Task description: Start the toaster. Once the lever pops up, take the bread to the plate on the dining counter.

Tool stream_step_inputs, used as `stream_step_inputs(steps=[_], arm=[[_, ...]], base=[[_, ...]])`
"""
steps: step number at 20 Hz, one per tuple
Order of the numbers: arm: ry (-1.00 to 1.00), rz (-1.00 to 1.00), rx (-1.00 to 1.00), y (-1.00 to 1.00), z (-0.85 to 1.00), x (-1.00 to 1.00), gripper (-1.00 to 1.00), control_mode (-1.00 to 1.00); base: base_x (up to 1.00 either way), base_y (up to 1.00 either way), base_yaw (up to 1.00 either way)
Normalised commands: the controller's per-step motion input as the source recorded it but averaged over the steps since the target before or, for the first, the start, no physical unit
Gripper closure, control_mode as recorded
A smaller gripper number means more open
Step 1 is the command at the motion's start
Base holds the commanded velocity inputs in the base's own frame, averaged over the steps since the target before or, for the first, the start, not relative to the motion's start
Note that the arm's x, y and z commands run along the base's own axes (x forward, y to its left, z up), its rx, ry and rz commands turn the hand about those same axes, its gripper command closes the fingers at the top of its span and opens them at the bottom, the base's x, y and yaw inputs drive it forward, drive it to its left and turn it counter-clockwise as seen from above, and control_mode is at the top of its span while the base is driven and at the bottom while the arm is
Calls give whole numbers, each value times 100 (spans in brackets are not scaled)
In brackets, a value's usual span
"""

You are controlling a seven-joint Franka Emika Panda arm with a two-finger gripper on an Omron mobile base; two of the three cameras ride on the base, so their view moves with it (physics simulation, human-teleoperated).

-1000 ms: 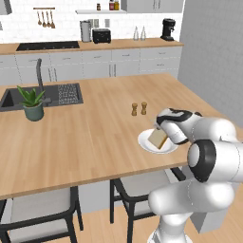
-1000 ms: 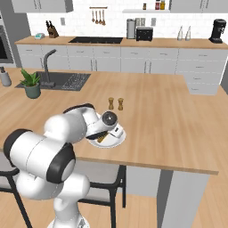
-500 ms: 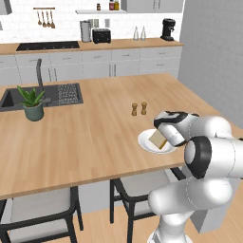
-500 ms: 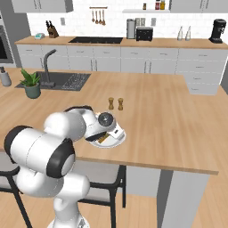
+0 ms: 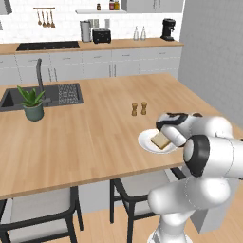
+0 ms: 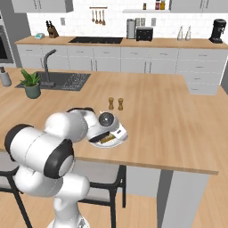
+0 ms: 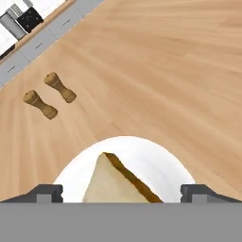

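The bread [image 7: 118, 182], a golden-brown slice, lies on the white plate [image 7: 158, 158] near the front edge of the dining counter [image 5: 95, 128]. My gripper [image 7: 122, 194] hovers close over it and is open, with its fingertips [image 7: 47, 193] spread wider than the slice and not touching it. In the base views the hand partly covers the bread [image 5: 161, 140] on the plate [image 5: 146, 142], also plate [image 6: 119, 139]. The black toaster [image 5: 101, 35] stands far off on the back counter, also toaster [image 6: 144, 34].
Two wooden shakers [image 5: 138, 108] stand just beyond the plate. A potted plant [image 5: 32, 102] and a sink [image 5: 42, 95] are at the island's left. A black coffee machine [image 6: 217, 30] sits on the back counter. Chairs [image 5: 42, 213] are tucked under the front edge.
A little: the arm has shifted slightly near the plate. The bread has tipped down flatter on the plate and the jaws stay open.
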Motion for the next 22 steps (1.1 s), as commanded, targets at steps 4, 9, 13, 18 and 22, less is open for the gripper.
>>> stream_step_inputs(steps=[4, 9, 13, 18, 22], arm=[[7, 0, -1, -5, 42, -8, -100, -100], [9, 4, -7, 15, 45, -29, -100, -100], [9, 10, -13, 63, 50, -45, -100, -100], [13, 16, -7, 56, 57, -52, -100, -100], [14, 18, -4, 34, 57, -65, -100, -100]], base=[[0, 0, 0], [0, 0, 0], [0, 0, 0], [0, 0, 0], [0, 0, 0]])
